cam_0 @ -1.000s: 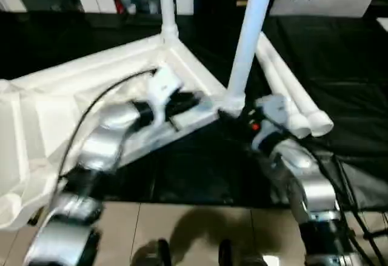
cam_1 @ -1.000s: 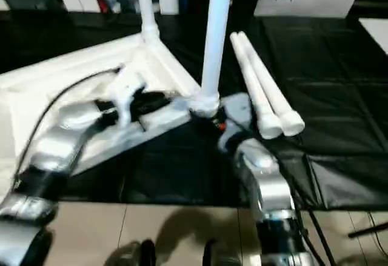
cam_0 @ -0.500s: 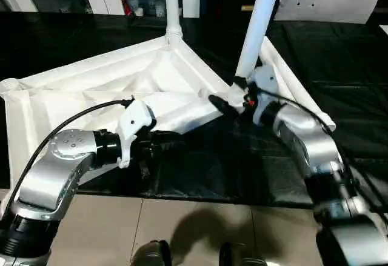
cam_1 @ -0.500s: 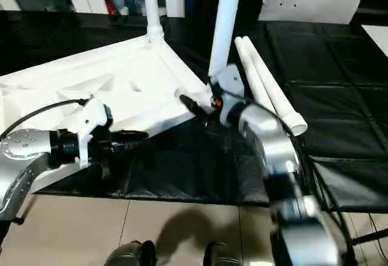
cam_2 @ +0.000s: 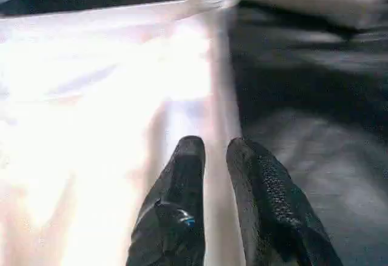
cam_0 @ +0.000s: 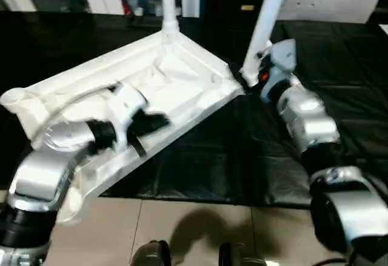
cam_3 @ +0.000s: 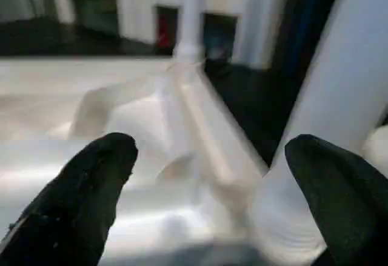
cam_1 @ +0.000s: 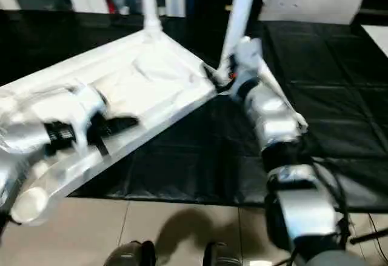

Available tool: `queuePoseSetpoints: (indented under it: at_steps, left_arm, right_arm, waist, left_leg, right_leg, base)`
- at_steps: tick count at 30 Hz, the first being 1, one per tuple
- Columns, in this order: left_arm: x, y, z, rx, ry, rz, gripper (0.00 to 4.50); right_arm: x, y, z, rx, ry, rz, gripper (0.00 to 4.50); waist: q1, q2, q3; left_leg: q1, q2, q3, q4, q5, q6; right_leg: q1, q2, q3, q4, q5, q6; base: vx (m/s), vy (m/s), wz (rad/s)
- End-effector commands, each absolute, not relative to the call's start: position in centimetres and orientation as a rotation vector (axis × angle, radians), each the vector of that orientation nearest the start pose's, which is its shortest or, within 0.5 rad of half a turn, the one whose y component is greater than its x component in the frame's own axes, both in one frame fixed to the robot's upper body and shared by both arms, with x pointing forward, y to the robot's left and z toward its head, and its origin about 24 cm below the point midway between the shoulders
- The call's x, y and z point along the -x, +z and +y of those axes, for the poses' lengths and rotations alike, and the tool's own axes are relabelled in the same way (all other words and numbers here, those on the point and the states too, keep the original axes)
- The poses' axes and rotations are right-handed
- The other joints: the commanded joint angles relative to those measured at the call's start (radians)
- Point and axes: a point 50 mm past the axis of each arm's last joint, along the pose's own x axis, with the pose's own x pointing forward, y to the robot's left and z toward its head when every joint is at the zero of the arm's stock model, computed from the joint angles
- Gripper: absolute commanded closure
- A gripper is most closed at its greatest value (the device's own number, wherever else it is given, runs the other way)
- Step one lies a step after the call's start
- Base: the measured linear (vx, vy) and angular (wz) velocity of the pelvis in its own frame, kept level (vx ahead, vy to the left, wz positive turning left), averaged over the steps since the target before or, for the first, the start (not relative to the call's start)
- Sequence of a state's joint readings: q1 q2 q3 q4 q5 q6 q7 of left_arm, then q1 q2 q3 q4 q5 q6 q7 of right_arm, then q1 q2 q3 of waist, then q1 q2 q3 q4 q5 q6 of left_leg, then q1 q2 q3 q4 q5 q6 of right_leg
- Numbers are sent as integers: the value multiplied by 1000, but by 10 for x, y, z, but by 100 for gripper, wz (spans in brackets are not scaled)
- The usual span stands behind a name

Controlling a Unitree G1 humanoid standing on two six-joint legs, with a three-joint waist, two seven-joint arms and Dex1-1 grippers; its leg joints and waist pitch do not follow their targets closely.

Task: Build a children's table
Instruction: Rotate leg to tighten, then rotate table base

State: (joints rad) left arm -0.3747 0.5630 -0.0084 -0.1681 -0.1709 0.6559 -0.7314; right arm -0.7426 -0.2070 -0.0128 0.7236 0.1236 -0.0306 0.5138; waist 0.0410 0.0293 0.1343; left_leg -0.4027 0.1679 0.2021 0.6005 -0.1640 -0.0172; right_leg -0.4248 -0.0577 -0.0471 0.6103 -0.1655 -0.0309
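Two shifts against a second earlier: slid left gripper (cam_2: 215, 148) along the upturned table top (cam_0: 176, 72), just above its near rim; raised right gripper (cam_3: 215, 151), splayed wide, beside the near leg (cam_0: 264, 29). Lay tilted on the counter (cam_0: 242, 151), probably being steadied.

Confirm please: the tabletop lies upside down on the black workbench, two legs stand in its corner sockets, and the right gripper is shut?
Not shut. The right wrist view shows the right gripper open, its fingers spread wide beside the nearer leg. The rest is right.
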Motion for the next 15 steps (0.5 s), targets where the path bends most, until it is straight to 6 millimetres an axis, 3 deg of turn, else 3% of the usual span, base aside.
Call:
queuePoseSetpoints:
  at_steps: [1,3,4,5,7,10,15]
  left_arm:
    - [-298,142,212,-387,-560,293,339]
    - [-297,140,222,-436,-514,343,339]
    - [-297,139,228,-471,-479,365,308]
    - [-297,139,228,-471,-479,365,308]
    - [-299,140,247,-538,-329,391,303]
    - [-299,139,254,-555,-290,412,269]
    - [-296,129,267,-600,-259,518,231]
  right_arm:
    - [-368,105,-129,115,617,0,0]
    - [-359,98,-125,127,650,23,0]
    - [-353,94,-123,133,670,46,0]
    - [-353,94,-123,133,670,46,0]
    - [-337,83,-121,176,714,110,0]
    - [-331,78,-121,195,722,145,0]
    - [-319,62,-110,264,747,213,0]
  waist:
    - [2,3,-84]
    - [-3,4,-82]
    - [-2,5,-79]
    - [-2,7,-76]
    - [-3,7,-70]
    - [-4,11,-69]
    - [-4,13,-67]
  left_leg:
    - [25,53,-33,-66,-167,67]
    - [27,53,-35,-68,-171,63]
    - [29,56,-35,-71,-190,57]
    - [32,57,-36,-74,-215,48]
    - [34,59,-37,-79,-254,29]
    - [39,56,-40,-81,-291,9]
    - [38,56,-43,-84,-317,-9]
  right_leg:
    - [54,-77,47,-65,-205,-217]
    - [52,-75,47,-68,-218,-220]
    - [49,-74,47,-70,-242,-214]
    - [46,-74,47,-74,-269,-205]
    - [42,-71,47,-79,-310,-187]
    - [37,-78,50,-85,-365,-170]
    - [34,-79,53,-85,-347,-173]
  base:
    - [0,0,0]
    - [0,0,0]
    - [0,0,0]
    - [0,0,0]
    - [0,0,0]
    - [0,0,0]
    - [0,0,0]
